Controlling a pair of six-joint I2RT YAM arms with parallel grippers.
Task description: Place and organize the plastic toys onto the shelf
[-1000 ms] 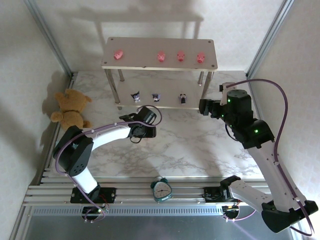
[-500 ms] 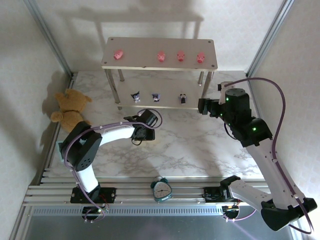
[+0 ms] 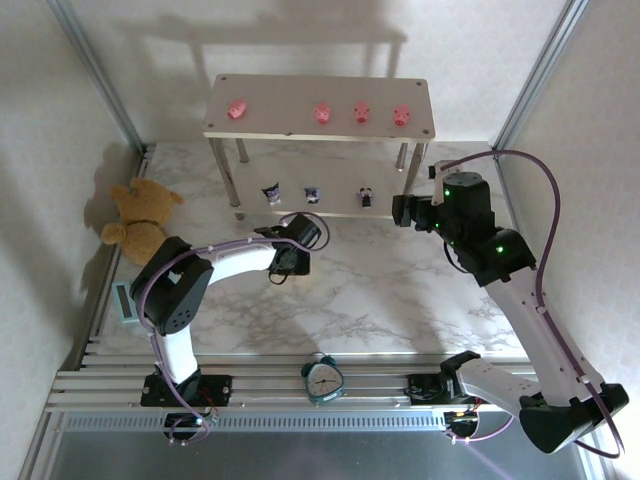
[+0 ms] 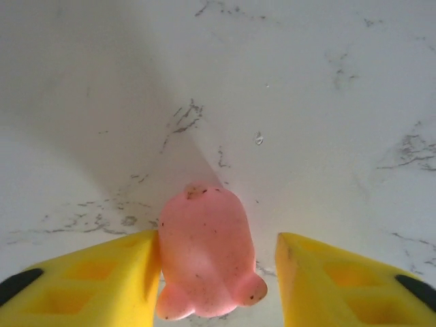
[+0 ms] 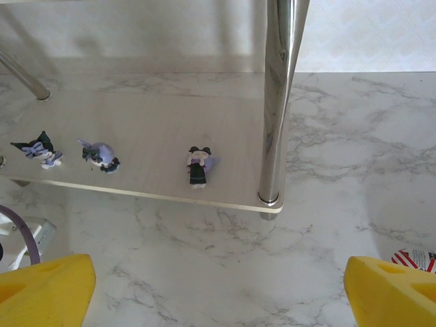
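Observation:
A pink pig toy (image 4: 204,252) lies on the marble table between the yellow fingers of my left gripper (image 4: 216,262). The left finger (image 4: 102,286) touches the pig's side, and a gap remains between the pig and the right finger (image 4: 327,279). From above, my left gripper (image 3: 286,262) points down at the table in front of the shelf (image 3: 280,120). Several pink pigs (image 3: 322,113) stand on the shelf's top board. Three dark figurines (image 5: 197,165) lie on the lower board. My right gripper (image 3: 400,212) hovers open and empty by the shelf's right front leg (image 5: 276,102).
A brown teddy bear (image 3: 140,215) sits at the left wall. A teal alarm clock (image 3: 322,378) stands on the front rail between the arm bases. A small card (image 3: 124,300) lies at the table's left edge. A red-and-white striped scrap (image 5: 415,259) lies at the right.
My left gripper has slid a little toward the shelf and its fingers have narrowed round the pink pig. My right arm has shifted slightly left, still open.

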